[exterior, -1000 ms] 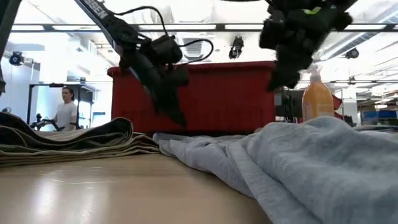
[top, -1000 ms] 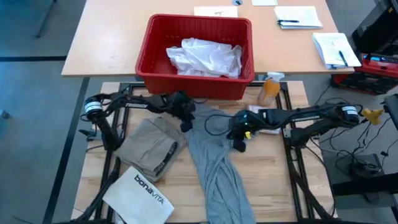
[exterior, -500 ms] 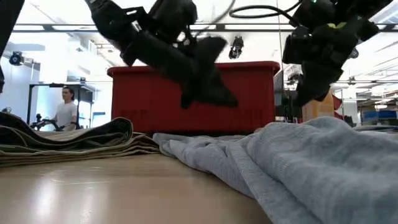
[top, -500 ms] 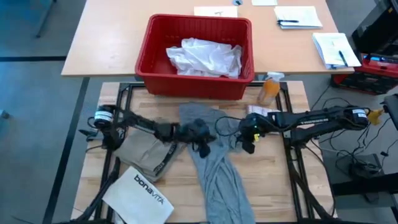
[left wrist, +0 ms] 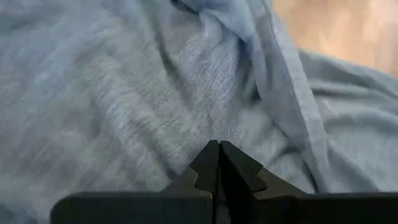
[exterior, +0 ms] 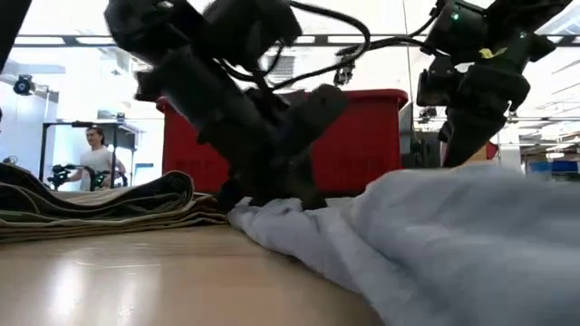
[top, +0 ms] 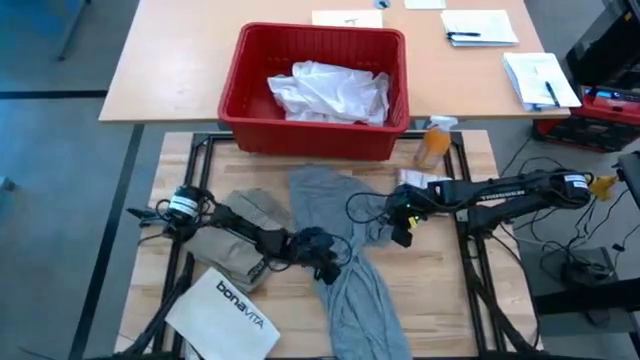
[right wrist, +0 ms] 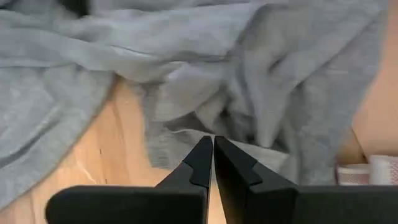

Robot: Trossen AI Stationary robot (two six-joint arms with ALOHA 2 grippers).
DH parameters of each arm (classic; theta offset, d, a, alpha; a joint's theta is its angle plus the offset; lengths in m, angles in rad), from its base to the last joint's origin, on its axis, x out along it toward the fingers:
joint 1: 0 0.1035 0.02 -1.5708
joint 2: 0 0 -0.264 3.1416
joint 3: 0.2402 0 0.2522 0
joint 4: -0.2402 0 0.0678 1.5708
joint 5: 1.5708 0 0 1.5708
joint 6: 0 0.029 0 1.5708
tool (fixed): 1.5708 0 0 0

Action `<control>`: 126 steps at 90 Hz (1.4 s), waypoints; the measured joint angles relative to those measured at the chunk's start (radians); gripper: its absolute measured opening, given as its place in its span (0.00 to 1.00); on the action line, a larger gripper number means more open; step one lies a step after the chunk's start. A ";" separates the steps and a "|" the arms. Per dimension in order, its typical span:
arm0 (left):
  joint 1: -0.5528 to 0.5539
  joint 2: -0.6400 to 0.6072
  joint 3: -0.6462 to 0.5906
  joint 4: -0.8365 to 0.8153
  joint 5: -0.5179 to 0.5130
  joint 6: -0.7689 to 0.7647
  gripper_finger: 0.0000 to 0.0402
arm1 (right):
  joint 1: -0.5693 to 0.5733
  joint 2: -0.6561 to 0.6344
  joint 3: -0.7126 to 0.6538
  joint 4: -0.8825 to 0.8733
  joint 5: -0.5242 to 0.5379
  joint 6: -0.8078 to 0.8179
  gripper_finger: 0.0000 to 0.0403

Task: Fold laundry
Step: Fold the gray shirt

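A grey T-shirt (top: 345,250) lies crumpled down the middle of the wooden counter (top: 440,290), its lower end cut off at the frame edge. The left gripper (top: 322,262), fingers clenched together, presses on its left edge; the right gripper (top: 400,228), fingers likewise closed, hovers at its right side. A khaki-tan piece (top: 235,240) sits partly under the left arm, beside a white bag (top: 225,315). Behind, a red basket (top: 250,75) holds a white shirt (top: 330,92); an orange bottle (top: 433,145) stands nearby.

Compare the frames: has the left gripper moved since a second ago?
Yes. The left gripper has moved away from the red basket, toward the table's near edge, onto the grey T-shirt.
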State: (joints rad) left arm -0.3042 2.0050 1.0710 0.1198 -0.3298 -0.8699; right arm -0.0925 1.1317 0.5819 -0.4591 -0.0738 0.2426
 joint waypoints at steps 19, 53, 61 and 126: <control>-0.111 -0.008 -0.037 -0.026 -0.019 -0.157 0.00 | 0.000 -0.002 0.000 0.010 -0.093 -0.108 0.01; -0.204 -0.057 -0.077 -0.097 -0.035 -0.321 0.00 | 0.003 0.066 -0.001 0.187 -0.196 -0.138 0.06; -0.199 -0.076 -0.075 -0.095 -0.041 -0.280 0.00 | 0.007 0.111 -0.001 0.239 -0.195 -0.141 0.12; 0.000 -0.141 -0.001 -0.093 -0.109 0.103 0.00 | 0.058 -0.007 -0.121 0.094 -0.221 0.005 0.00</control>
State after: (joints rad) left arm -0.3038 1.8641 1.0698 0.0271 -0.4383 -0.7672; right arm -0.0347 1.1250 0.4604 -0.3651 -0.2951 0.2476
